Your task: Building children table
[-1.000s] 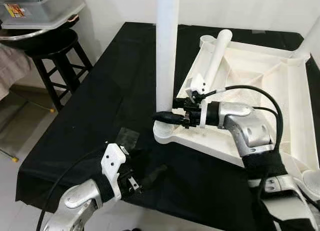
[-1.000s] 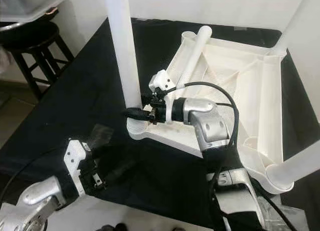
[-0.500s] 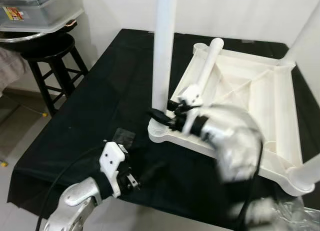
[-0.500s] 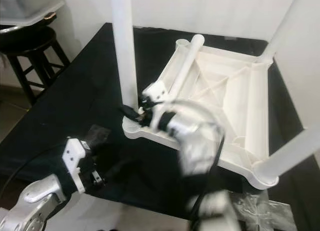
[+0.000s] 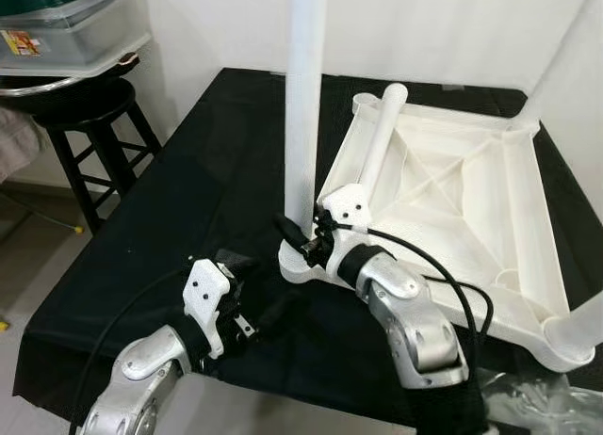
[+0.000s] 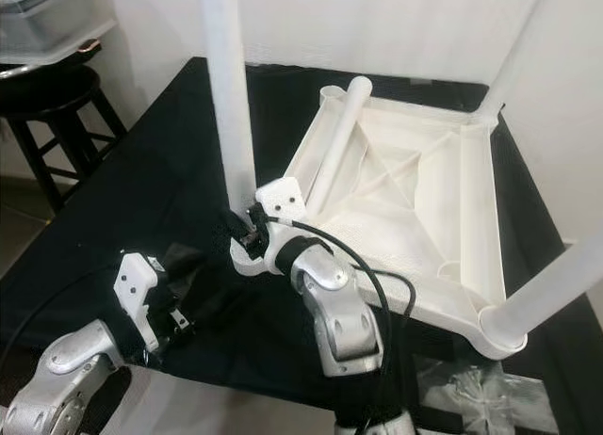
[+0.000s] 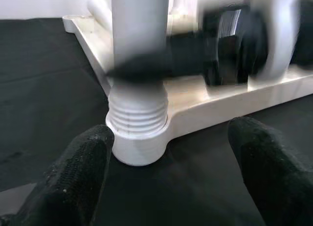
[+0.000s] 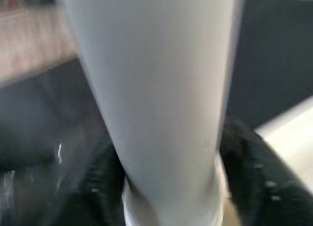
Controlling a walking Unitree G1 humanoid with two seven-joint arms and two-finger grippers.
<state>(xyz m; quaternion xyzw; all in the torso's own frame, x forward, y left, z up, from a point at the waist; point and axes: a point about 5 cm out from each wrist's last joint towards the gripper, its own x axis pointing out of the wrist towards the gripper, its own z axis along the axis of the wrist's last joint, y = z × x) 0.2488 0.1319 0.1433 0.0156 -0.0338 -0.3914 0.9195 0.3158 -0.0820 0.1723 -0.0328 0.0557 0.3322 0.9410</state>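
Note:
A white children's table top [image 5: 452,185] lies upside down on a black-covered table [image 5: 188,200]. One white leg [image 5: 306,96] stands upright in the near left corner socket [image 7: 139,133]. My right gripper [image 5: 294,235] is shut on this leg just above the threaded socket, with a black finger [image 8: 244,162] on either side of the tube. A loose leg [image 5: 382,138] lies in the top. Two more legs [image 5: 565,58] stand at the right corners. My left gripper [image 5: 273,308] rests low on the cloth in front of the socket, open, its fingers [image 7: 83,177] wide apart around nothing.
A black stool [image 5: 89,105] carrying a clear plastic bin [image 5: 66,30] stands beside the table's left edge. A crumpled clear bag [image 5: 546,397] lies near the front right corner. The table's front edge runs just on the near side of my left gripper.
The camera has shifted. My right arm has swung down and round in front of the top, with its gripper kept at the leg's base. My left gripper has edged closer to the socket.

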